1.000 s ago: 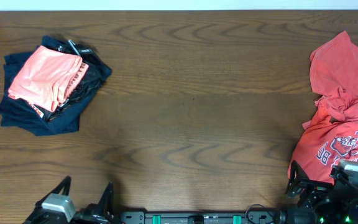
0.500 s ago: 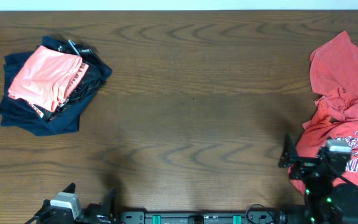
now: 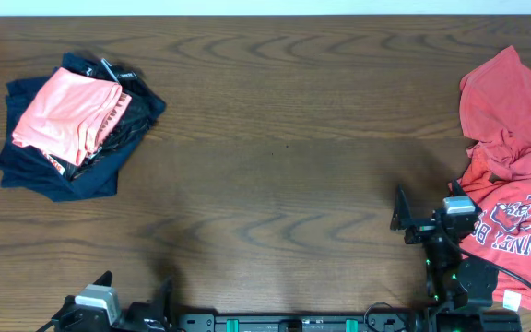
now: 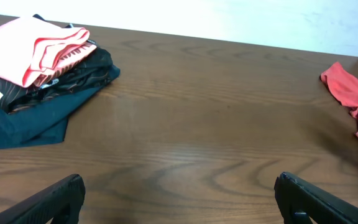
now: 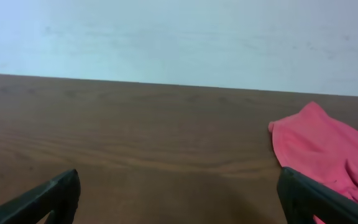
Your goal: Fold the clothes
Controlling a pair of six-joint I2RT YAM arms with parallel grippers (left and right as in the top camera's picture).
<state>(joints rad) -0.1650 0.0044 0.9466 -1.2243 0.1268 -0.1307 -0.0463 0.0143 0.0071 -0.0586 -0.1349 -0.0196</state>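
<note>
The folded light salmon-pink T-shirt (image 3: 63,115) lies on top of a navy-black stack (image 3: 58,171) at the table's far left; the left wrist view shows it too (image 4: 23,46). My left gripper (image 3: 135,293) sits at the near edge, open, with bare wood between its fingers (image 4: 179,186). Near the right side my right gripper (image 3: 429,205) is open over the table, just left of a crumpled coral-red shirt (image 3: 510,157). Nothing lies between its fingers (image 5: 179,183). That shirt's edge (image 5: 328,146) shows beside the right finger.
The coral-red shirt with white print spreads along the right edge and shows at the far right of the left wrist view (image 4: 353,87). The brown wooden table (image 3: 275,148) ends at a pale wall at the back.
My right arm has moved away from the near right corner, forward and leftward, to stand beside the coral-red shirt. The left arm drew back slightly toward the near edge. Both grippers stayed open.
</note>
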